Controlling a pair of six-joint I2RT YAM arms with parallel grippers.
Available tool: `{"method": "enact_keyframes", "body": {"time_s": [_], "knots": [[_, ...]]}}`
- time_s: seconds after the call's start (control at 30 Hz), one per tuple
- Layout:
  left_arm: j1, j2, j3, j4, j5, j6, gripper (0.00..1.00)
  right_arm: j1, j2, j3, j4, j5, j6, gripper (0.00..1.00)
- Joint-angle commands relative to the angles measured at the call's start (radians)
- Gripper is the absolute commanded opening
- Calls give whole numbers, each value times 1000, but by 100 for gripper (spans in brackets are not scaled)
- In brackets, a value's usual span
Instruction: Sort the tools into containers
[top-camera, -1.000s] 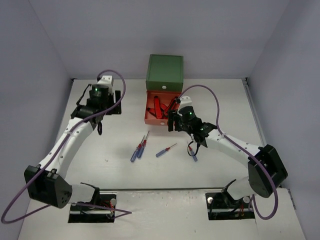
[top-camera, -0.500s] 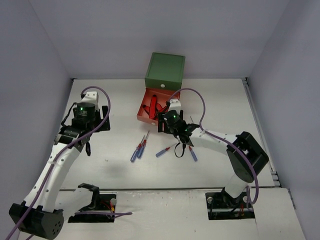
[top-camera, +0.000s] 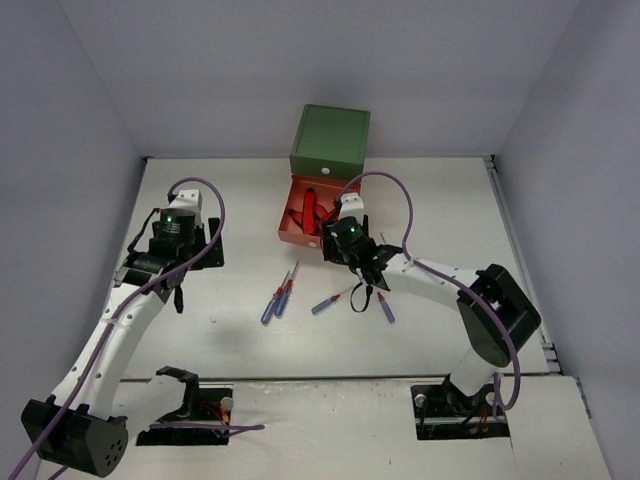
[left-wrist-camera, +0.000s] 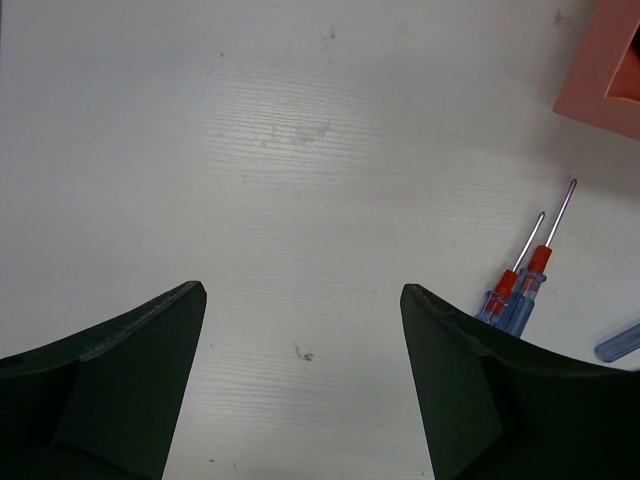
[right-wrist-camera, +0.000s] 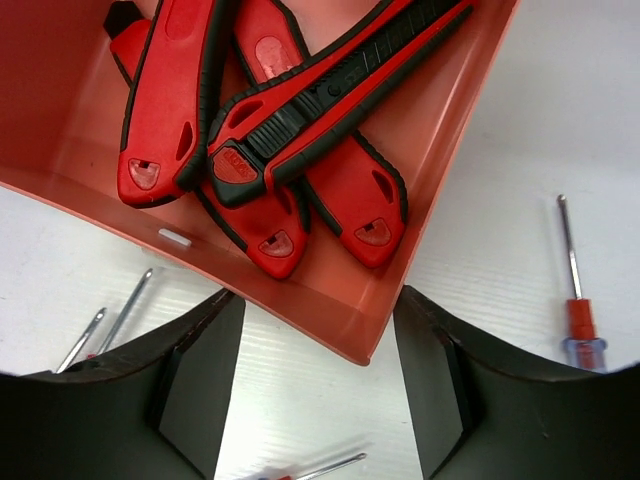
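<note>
Four thin screwdrivers (top-camera: 281, 296) lie on the white tabletop (top-camera: 230, 330), on the near side of the pulled-out orange-red drawer (right-wrist-camera: 60, 110) holding chunky red-handled tools (right-wrist-camera: 300, 110). Around its near corner the right pincer (right-wrist-camera: 318, 300) is closing; the left pincer (left-wrist-camera: 302, 290) gapes over bare tabletop.

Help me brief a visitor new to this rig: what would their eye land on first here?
First the open orange-red drawer, at the far middle of the table under the green box, heaped with chunky red-and-black tools; the right end effector is closing around its near corner. Next, the thin blue-handled screwdrivers scattered in front, with the left end effector open above bare tabletop to their left.
</note>
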Motion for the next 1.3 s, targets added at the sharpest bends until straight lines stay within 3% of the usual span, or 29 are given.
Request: {"method": "enact_keyframes", "body": {"time_s": [0.0,0.1,0.3,0.67,0.83,1.03,1.1,1.27], "knots": [[-2,29,52,33,49,-33,75,-91,-83,51,75,27,-60,51],[-2,42,49,39,78,-44,75,-123,-79,79,74,6,-96,43],[-2,52,42,65,101,-60,75,-147,-32,160,75,-31,-123,38],[-2,64,39,88,121,-84,75,-163,85,301,81,-16,-112,42],[0,37,56,83,122,-81,75,-157,32,343,78,-52,-147,45],[0,17,96,53,102,-81,75,-99,-89,241,69,-35,-122,52],[0,14,99,39,104,-83,75,-69,-114,172,69,-24,-78,61],[0,11,95,24,119,-89,75,-14,-102,58,70,-5,45,65]]}}
